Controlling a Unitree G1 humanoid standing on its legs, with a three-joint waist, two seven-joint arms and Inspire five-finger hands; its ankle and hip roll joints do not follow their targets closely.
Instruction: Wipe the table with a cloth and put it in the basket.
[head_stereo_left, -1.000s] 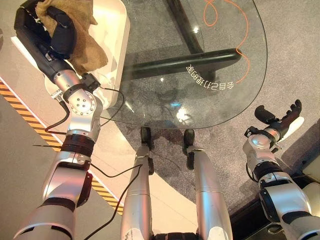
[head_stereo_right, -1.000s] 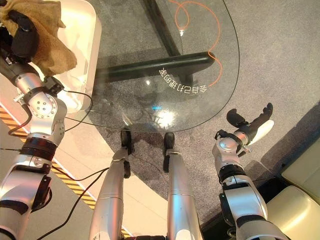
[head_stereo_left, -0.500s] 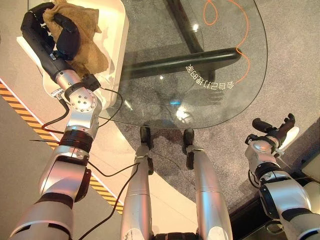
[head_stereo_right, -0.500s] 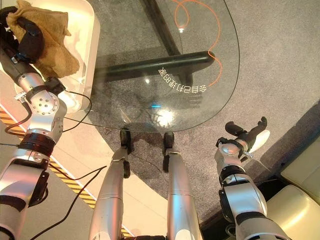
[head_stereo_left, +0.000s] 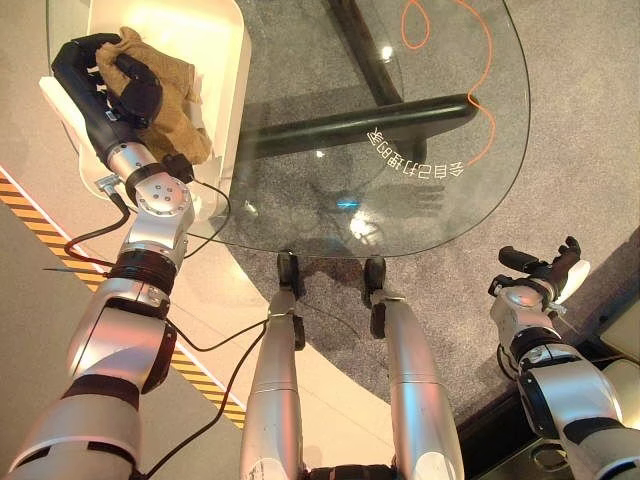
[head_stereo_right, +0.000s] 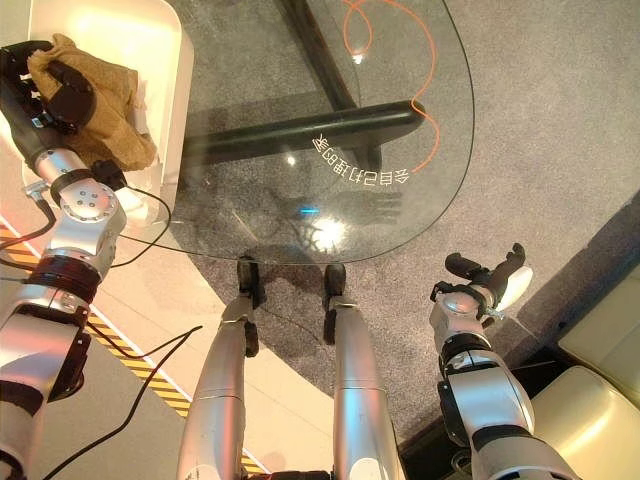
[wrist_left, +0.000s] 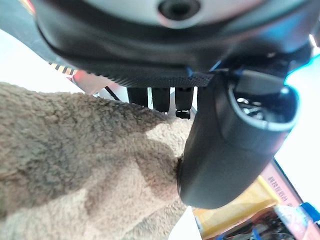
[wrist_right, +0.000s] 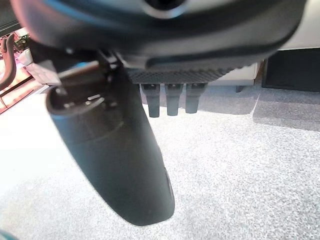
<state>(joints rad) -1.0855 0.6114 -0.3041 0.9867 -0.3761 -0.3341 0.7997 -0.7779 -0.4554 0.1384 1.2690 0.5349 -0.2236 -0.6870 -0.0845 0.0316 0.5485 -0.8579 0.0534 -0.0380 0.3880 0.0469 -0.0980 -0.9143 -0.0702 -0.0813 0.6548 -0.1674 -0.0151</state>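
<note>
Left hand (head_stereo_left: 105, 80) grips the fuzzy tan cloth (head_stereo_left: 165, 95) over the white plastic basket (head_stereo_left: 215, 40).
Right hand (head_stereo_left: 545, 272) hangs slack-fingered beside the glass desk (head_stereo_left: 400, 120).

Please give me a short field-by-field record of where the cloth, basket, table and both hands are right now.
cloth: brown cloth, held over the basket
basket: white basket, on the table at the robot's left
table: round glass table, the basket standing on it
left hand: left hand above the basket, fingers curled round the cloth
right hand: right hand low at the robot's right, off the table, over grey carpet, holding nothing
task stage: cloth not yet released
</note>
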